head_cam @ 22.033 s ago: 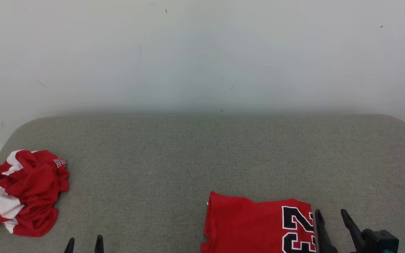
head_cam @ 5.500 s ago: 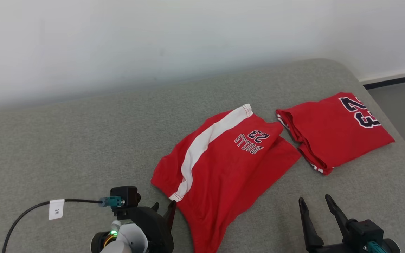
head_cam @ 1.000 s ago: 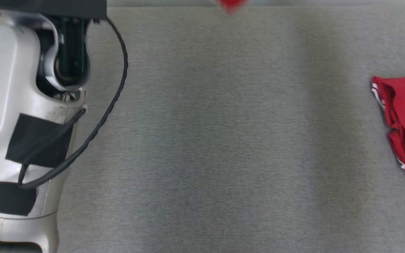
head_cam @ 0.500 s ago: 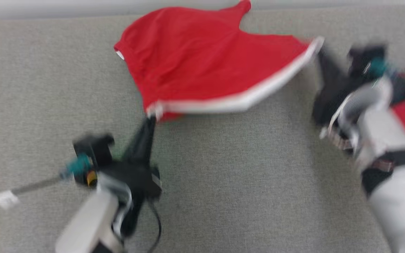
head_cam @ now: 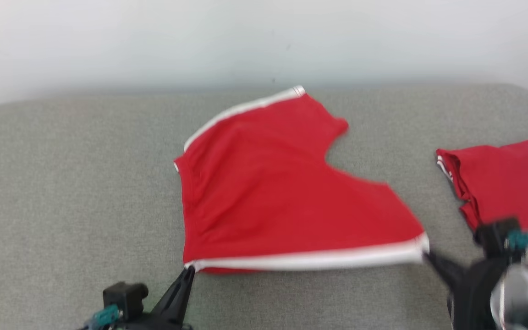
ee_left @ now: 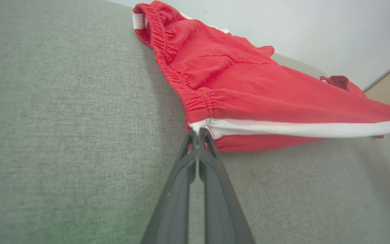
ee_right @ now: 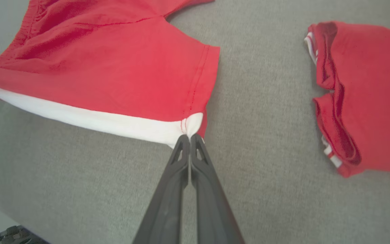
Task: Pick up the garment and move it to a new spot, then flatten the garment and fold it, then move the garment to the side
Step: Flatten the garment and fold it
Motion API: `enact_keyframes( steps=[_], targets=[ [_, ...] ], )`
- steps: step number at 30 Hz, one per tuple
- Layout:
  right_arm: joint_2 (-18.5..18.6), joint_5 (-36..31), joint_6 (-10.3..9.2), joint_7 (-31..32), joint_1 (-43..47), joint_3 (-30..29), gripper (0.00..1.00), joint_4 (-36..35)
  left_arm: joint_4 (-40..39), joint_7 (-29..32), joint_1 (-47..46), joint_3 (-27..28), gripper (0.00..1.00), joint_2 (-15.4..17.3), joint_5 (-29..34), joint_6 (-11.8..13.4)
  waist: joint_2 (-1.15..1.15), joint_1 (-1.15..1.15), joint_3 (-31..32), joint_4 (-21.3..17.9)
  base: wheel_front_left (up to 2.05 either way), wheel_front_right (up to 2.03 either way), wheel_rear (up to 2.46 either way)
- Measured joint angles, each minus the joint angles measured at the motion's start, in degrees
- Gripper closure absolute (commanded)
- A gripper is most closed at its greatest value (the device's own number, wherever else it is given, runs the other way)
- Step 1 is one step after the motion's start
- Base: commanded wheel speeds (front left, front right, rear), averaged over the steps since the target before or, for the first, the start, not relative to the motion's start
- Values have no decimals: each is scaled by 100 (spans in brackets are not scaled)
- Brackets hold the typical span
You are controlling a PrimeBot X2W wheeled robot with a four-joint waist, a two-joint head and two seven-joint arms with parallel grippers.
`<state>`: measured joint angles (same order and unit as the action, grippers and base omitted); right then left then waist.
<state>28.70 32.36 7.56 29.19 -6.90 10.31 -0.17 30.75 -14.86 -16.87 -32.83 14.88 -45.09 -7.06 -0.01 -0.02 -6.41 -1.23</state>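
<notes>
The garment [head_cam: 273, 192] is a pair of red shorts with white side stripes, spread across the middle of the grey cushion with its near edge stretched taut. My left gripper [head_cam: 189, 269] is shut on the near left corner at the waistband [ee_left: 198, 130]. My right gripper [head_cam: 426, 257] is shut on the near right corner at the leg hem [ee_right: 190, 130]. The far edge of the shorts [ee_right: 113, 61] rests on the cushion, and the near white stripe [ee_left: 300, 128] hangs slightly above it between my two grippers.
A folded red jersey [head_cam: 502, 181] with dark numbers lies on the cushion at the right, close to my right gripper; it is also in the right wrist view [ee_right: 367, 95]. The grey cushion [head_cam: 62, 183] stretches bare to the left. A pale wall [head_cam: 245, 36] stands behind.
The head camera has shifted between frames. Both grippers, shut on the corners, have pulled the shorts toward me and lower, and the shorts now lie spread out on the cushion.
</notes>
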Motion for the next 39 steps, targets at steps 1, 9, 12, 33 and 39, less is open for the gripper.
enact_keyframes(
  steps=[1,9,12,33,39],
  targets=[
    [-1,1,0,332,311,-104,100,-227,-47,1,79,-20,100,55,29,16,0,0,71,0,0,0,0],
    [-672,21,0,1745,2078,-1091,100,-1728,-667,301,859,-330,100,662,346,260,0,0,388,-38,0,0,0],
    [-1011,53,-1,2100,2572,-1148,100,-1951,-940,476,1156,-454,100,893,386,294,0,0,380,-30,0,0,0],
    [-309,-350,-1,452,-427,-187,100,-159,-1037,749,-107,-215,100,-109,-3,716,2,3,207,505,0,0,0],
    [-282,-644,-1,-160,-1602,31,100,1088,-544,892,-825,-194,100,-472,5,868,2,3,-45,669,0,0,0]
  ],
)
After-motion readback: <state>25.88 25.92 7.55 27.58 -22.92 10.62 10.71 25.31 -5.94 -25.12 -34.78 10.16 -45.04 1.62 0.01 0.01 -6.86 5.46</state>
